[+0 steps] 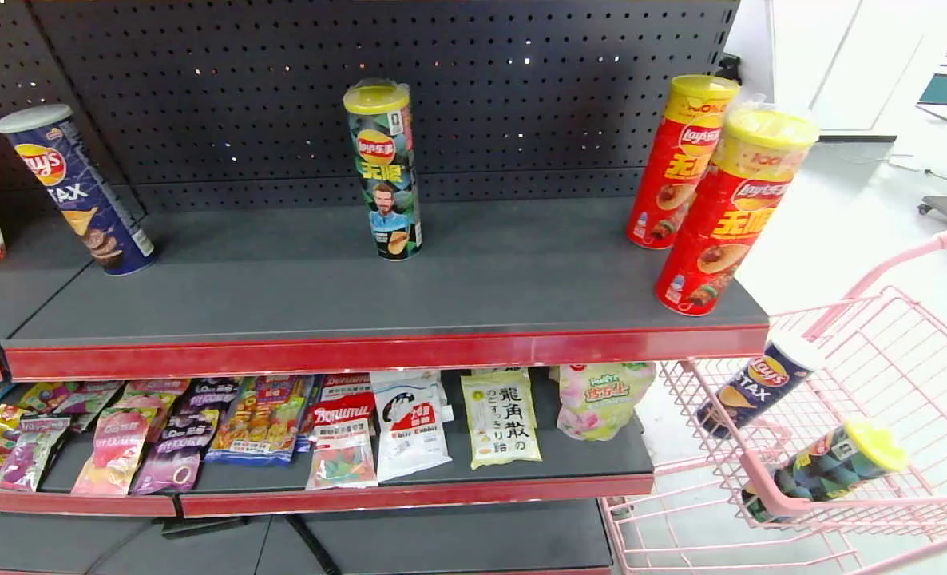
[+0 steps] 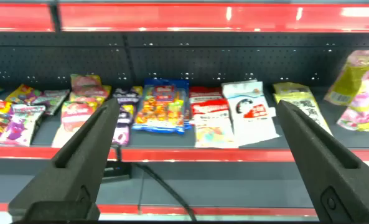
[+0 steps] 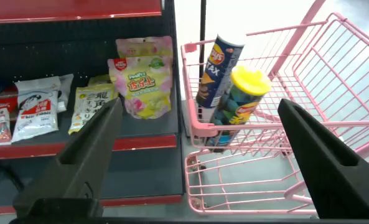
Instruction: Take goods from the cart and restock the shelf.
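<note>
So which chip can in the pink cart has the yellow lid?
The dark, green-patterned can in the cart has it. The blue can beside it has a white lid instead.

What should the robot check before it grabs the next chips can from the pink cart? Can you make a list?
1. Open, empty right end effector: ok.
2. Open, empty left end effector: ok.
3. Cans left in the pink cart: ok, a blue can and a yellow-lidded can lean inside.
4. Bare room on the top shelf: ok, between the middle can and the red cans.
5. A can gripped: not ok, not yet.
</note>
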